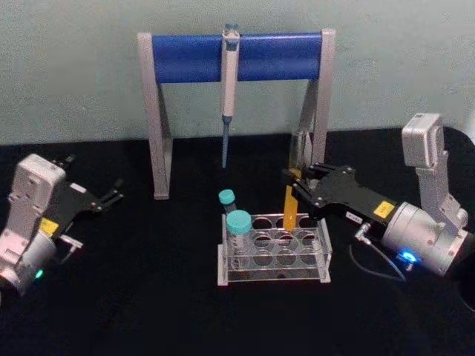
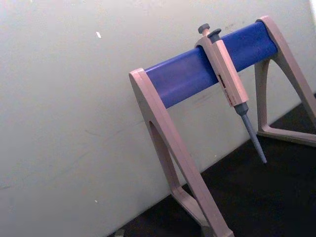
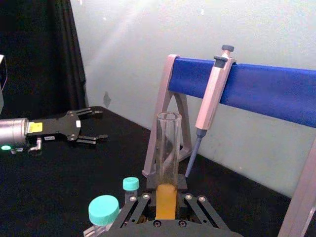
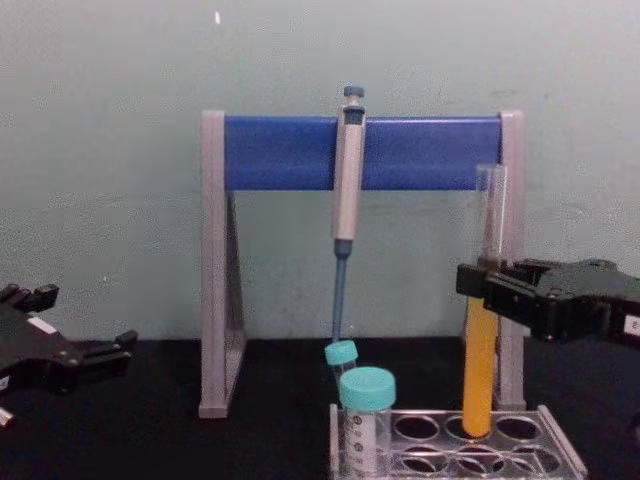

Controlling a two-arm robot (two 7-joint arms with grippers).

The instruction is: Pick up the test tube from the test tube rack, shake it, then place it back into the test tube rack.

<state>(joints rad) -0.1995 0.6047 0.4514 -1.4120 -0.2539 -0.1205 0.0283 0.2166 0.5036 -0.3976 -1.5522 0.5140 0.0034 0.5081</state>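
Observation:
The test tube [image 4: 480, 370], a long clear tube half full of orange-yellow liquid, stands upright with its lower end in a back-row hole of the clear test tube rack [image 4: 560, 450]. My right gripper [image 4: 480, 290] reaches in from the right and is shut on the test tube around its middle. The head view shows the same grip: right gripper [image 1: 297, 194], test tube [image 1: 289, 211], test tube rack [image 1: 274, 278]. In the right wrist view the test tube [image 3: 168, 148] rises between the fingers. My left gripper [image 1: 115, 194] rests open at the far left, well away from the rack.
A grey-and-blue pipette stand [image 1: 237, 55] stands behind the rack with a pipette [image 1: 228, 89] hanging from its bar. A wide teal-capped tube [image 1: 239, 237] and a small teal-capped tube [image 1: 227, 200] occupy the rack's left side. The tabletop is black.

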